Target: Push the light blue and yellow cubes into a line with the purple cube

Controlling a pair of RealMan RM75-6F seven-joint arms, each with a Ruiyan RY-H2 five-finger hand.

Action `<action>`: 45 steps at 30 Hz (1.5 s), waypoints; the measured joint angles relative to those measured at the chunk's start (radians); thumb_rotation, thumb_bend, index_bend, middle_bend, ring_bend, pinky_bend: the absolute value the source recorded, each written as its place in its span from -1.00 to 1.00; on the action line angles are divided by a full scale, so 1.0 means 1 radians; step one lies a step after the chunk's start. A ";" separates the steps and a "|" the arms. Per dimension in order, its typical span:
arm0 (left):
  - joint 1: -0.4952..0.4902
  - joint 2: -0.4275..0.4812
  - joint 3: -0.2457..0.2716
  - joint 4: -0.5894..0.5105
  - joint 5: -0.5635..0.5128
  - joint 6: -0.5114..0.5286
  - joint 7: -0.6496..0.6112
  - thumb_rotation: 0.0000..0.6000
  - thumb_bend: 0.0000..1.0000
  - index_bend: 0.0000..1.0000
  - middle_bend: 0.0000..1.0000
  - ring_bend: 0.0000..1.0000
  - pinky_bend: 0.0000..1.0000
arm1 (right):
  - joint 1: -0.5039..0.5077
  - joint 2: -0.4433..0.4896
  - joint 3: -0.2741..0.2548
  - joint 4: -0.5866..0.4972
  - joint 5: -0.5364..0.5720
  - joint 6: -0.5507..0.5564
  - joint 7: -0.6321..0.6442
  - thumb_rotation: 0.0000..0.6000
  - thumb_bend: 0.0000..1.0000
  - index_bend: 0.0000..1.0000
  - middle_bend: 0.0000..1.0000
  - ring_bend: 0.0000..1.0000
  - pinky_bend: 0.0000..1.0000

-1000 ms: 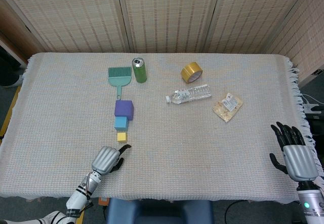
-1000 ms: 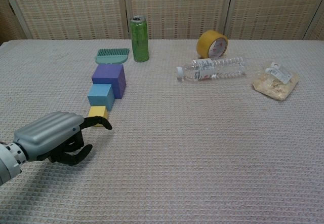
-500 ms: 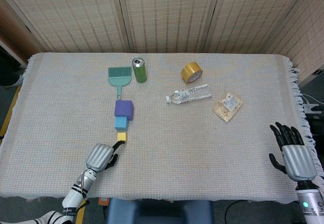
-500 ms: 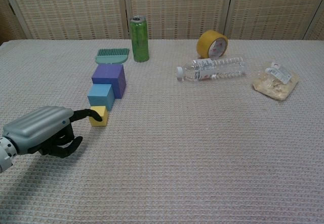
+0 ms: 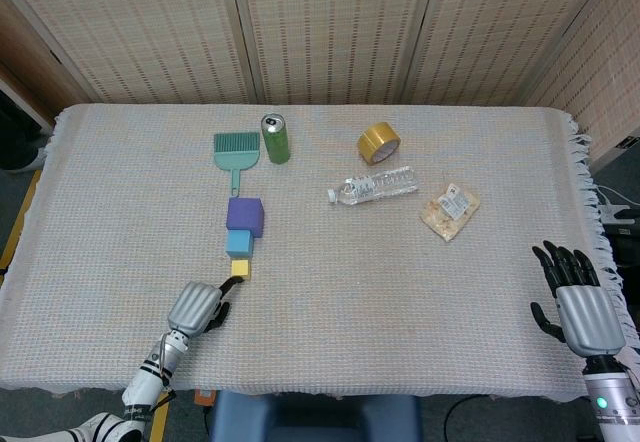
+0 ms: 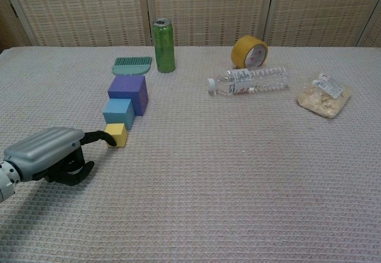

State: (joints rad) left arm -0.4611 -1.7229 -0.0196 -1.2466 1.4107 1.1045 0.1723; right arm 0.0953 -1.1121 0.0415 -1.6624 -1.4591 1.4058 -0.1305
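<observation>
The purple cube [image 5: 245,216] [image 6: 127,93], the light blue cube [image 5: 239,243] [image 6: 118,112] and the small yellow cube [image 5: 240,268] [image 6: 118,135] stand in a column, each touching its neighbour. My left hand [image 5: 197,307] [image 6: 50,153] lies on the cloth just near-left of the yellow cube. One finger is stretched out and touches that cube's near-left side; the others are curled in. My right hand [image 5: 580,302] hovers at the table's near right edge, fingers spread, holding nothing.
Beyond the purple cube lie a green brush [image 5: 235,150] and a green can [image 5: 276,138]. A yellow tape roll [image 5: 379,143], a plastic bottle [image 5: 373,185] and a snack bag [image 5: 450,210] lie to the right. The table's front edge [image 5: 300,387] is close behind my left hand.
My left hand has shifted left and slightly forward, and its outstretched finger now touches the yellow cube's side. The yellow cube has moved slightly toward the light blue cube. The right hand stays still.
</observation>
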 measured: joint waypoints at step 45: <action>-0.019 -0.054 -0.041 0.095 -0.021 -0.012 -0.041 1.00 0.22 -0.52 1.00 1.00 1.00 | 0.001 0.002 0.001 -0.001 0.008 -0.006 -0.001 1.00 -0.73 -1.00 -1.00 -1.00 -1.00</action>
State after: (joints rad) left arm -0.4801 -1.7768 -0.0604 -1.1515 1.3901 1.0927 0.1316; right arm 0.0968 -1.1097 0.0422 -1.6632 -1.4513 1.4000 -0.1320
